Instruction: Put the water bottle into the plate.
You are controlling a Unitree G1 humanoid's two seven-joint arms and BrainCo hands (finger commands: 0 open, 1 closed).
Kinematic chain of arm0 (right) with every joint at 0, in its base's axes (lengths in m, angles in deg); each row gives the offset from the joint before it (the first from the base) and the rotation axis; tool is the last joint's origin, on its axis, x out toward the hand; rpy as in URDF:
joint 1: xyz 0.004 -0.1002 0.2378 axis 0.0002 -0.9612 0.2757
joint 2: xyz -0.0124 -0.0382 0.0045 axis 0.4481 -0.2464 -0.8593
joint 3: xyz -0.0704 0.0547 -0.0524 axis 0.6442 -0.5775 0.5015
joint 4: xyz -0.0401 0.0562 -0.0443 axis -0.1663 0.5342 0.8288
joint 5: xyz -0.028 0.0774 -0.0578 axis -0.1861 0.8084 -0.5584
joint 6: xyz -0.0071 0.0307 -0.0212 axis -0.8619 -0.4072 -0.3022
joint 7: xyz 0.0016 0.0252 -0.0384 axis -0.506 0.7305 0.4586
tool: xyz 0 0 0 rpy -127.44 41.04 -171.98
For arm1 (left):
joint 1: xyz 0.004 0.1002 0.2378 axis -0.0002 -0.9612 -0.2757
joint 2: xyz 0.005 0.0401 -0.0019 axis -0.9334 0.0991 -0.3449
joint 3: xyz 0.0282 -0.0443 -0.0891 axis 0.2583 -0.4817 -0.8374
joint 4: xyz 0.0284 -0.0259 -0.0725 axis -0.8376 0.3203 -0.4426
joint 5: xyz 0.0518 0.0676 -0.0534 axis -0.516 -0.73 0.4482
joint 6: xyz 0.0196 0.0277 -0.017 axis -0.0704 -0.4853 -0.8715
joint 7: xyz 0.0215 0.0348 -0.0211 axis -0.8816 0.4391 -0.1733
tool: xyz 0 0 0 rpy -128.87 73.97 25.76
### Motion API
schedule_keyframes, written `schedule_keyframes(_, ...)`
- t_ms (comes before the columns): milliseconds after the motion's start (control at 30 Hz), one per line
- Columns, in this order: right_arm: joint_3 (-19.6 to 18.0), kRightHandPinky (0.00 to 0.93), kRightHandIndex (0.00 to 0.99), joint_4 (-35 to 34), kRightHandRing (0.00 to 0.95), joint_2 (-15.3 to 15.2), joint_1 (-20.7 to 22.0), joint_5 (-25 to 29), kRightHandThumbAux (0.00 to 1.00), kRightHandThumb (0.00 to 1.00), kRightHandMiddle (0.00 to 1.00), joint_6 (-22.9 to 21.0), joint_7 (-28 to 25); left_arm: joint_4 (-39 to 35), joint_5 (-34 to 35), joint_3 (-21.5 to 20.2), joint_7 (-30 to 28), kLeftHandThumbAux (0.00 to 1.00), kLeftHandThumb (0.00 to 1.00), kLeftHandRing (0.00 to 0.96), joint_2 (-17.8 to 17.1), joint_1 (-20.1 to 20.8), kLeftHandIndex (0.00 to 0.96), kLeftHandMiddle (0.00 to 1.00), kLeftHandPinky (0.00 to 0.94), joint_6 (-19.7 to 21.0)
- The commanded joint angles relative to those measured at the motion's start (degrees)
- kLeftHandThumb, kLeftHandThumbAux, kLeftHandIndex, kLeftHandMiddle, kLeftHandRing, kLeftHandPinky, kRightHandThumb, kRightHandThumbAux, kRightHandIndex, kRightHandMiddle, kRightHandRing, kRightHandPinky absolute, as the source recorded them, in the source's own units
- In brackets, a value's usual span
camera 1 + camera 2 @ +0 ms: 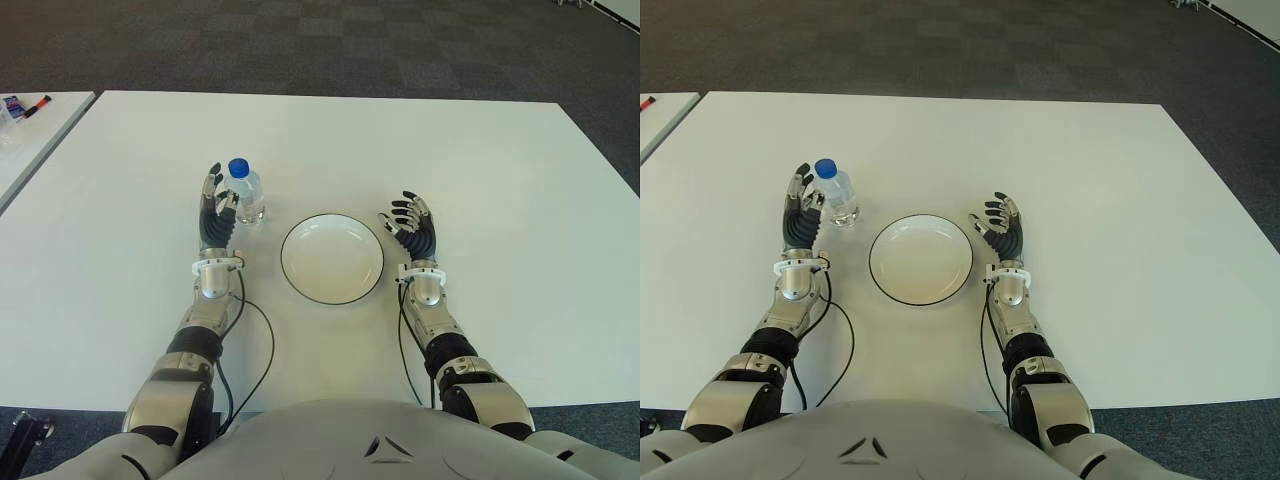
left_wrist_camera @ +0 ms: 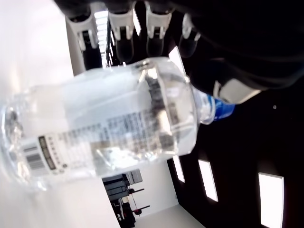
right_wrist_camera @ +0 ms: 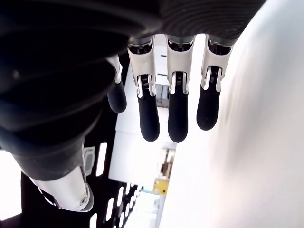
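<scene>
A small clear water bottle [image 1: 243,192] with a blue cap stands upright on the white table [image 1: 460,150], left of the plate. My left hand [image 1: 218,210] is right beside it on its left, palm toward it. In the left wrist view the bottle [image 2: 118,128] fills the space before the palm, the fingers [image 2: 123,33] stay straight behind it and the thumb lies near the cap. The hand is open, not closed around it. The white plate [image 1: 332,260] with a dark rim lies empty between my hands. My right hand [image 1: 410,225] shows open just right of the plate, fingers [image 3: 149,118] spread.
A second white table [image 1: 30,140] stands off to the left with a marker [image 1: 37,103] on it. Dark carpet lies beyond the far table edge. Thin black cables [image 1: 268,340] run from both wrists back along the table toward me.
</scene>
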Motion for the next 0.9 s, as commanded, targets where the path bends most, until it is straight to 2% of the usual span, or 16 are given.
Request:
schedule_keyframes(33, -0.1, 0.352, 0.189, 2.7, 0.344, 0.0, -2.0, 0.5, 0.745, 0.77, 0.343, -1.9, -0.2, 1.0, -0.6, 0.1, -0.2, 0.43, 0.683, 0.093, 0.0, 0.2, 0.0, 0.045, 0.189, 0.4)
schedule_keyframes(167, -0.1, 0.347, 0.186, 2.9, 0.34, -0.1, -1.9, 0.5, 0.752, 0.762, 0.341, -1.9, -0.2, 1.2, -2.1, 0.4, 1.0, 0.503, 0.603, 0.093, -0.4, 0.2, 0.0, 0.054, 0.17, 0.7)
schedule_keyframes(300, -0.1, 0.347, 0.185, 2.9, 0.34, -0.1, -1.9, 0.4, 0.752, 0.759, 0.341, -2.0, -0.1, 1.4, -4.6, 0.8, 2.9, 0.534, 0.568, 0.091, -0.9, 0.3, 0.0, 0.057, 0.159, 1.2)
schedule_keyframes(367, 0.0, 0.353, 0.184, 2.9, 0.345, -0.1, -1.9, 0.2, 0.744, 0.751, 0.343, -2.1, 0.1, 1.5, -6.6, 1.3, 4.3, 0.597, 0.488, 0.087, -1.4, 0.4, 0.0, 0.06, 0.153, 1.8)
schedule_keyframes(467, 0.0, 0.358, 0.185, 3.0, 0.351, -0.1, -1.9, 0.1, 0.738, 0.738, 0.346, -2.0, 0.1, 1.8, -7.6, 1.8, 4.9, 0.638, 0.376, 0.08, -1.8, 0.4, 0.0, 0.058, 0.131, 2.4)
schedule_keyframes(600, 0.1, 0.357, 0.185, 3.2, 0.354, -0.2, -1.8, 0.1, 0.735, 0.73, 0.348, -1.9, 0.1, 2.1, -7.8, 2.3, 4.9, 0.648, 0.295, 0.073, -2.1, 0.5, 0.0, 0.052, 0.111, 2.6)
schedule_keyframes(733, 0.1, 0.358, 0.184, 3.4, 0.356, -0.2, -1.7, 0.2, 0.732, 0.73, 0.35, -1.9, -0.1, 2.3, -7.5, 2.7, 4.3, 0.611, 0.176, 0.051, -2.6, 0.5, 0.0, 0.032, 0.07, 2.9)
schedule_keyframes(900, 0.0, 0.336, 0.184, 3.4, 0.348, -0.2, -1.7, 0.2, 0.747, 0.745, 0.351, -1.9, -0.1, 2.0, -8.4, 2.9, 5.3, 0.585, 0.098, 0.03, -2.8, 0.5, 0.0, 0.016, 0.043, 4.0)
